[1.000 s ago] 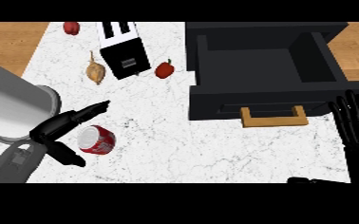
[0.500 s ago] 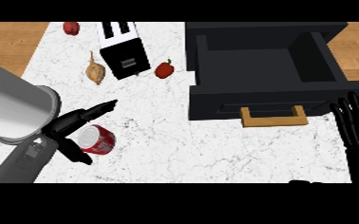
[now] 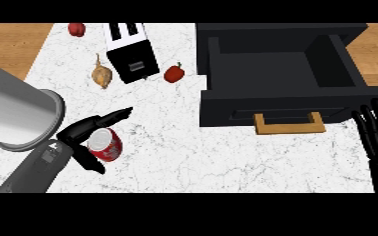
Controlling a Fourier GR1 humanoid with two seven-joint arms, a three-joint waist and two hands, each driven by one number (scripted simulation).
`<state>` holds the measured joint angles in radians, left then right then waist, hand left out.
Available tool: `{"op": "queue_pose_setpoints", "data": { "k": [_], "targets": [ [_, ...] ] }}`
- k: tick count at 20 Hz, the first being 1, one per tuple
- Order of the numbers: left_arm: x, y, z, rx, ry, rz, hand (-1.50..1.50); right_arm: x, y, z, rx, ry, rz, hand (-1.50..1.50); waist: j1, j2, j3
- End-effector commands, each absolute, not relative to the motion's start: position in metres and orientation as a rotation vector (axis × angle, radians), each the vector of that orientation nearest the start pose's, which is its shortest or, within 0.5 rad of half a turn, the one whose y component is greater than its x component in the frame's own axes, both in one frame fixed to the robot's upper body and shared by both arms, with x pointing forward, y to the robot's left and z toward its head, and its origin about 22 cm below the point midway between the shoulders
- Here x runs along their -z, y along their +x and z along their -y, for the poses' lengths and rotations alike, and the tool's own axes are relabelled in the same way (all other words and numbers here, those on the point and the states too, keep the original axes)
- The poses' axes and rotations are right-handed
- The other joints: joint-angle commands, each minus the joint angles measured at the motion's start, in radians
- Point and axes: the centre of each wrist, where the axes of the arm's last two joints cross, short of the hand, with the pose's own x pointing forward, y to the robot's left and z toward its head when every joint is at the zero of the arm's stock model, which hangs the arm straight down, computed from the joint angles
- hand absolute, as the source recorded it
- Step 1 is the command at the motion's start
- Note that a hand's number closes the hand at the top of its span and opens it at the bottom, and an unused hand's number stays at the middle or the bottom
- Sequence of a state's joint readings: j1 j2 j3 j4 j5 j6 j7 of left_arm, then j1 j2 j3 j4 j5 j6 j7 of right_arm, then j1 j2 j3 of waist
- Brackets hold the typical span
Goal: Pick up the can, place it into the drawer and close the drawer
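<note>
Cupping the can (image 3: 105, 145) at eight o'clock, left hand (image 3: 80, 132) not visibly clasped; can may tip; right hand (image 3: 367, 130) released

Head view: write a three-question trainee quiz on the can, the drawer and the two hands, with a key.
1. True or false: the can already lies inside the drawer.
2. Which hand is at the can? A) left hand B) right hand
3. Fill in: the drawer stands ____, its tan handle facing the robot.

Key: 1. False; it stands on the counter, left of the drawer. 2. A; its fingers and thumb flank the can, while the right hand rests at the view's right edge. 3. open.
</note>
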<state>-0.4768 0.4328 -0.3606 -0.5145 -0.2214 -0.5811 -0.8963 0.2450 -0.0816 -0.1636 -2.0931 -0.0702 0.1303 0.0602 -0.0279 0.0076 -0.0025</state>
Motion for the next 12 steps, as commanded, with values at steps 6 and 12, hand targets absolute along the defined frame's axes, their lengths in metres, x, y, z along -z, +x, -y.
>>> {"op": "queue_pose_setpoints", "data": {
  "k": [6, 12],
  "targets": [
    [0.100, 0.292, -0.318, 0.899, -0.773, 1.388, -1.50, -0.091, 0.156, 0.293, 0.001, -0.153, 1.810, -1.50, 0.008, -0.004, 0.001],
    [0.095, 0.306, -0.295, 0.904, -0.811, 1.387, -1.50, -0.094, 0.158, 0.295, -0.016, -0.137, 1.806, -1.50, 0.011, -0.003, 0.001]
  ]
}}
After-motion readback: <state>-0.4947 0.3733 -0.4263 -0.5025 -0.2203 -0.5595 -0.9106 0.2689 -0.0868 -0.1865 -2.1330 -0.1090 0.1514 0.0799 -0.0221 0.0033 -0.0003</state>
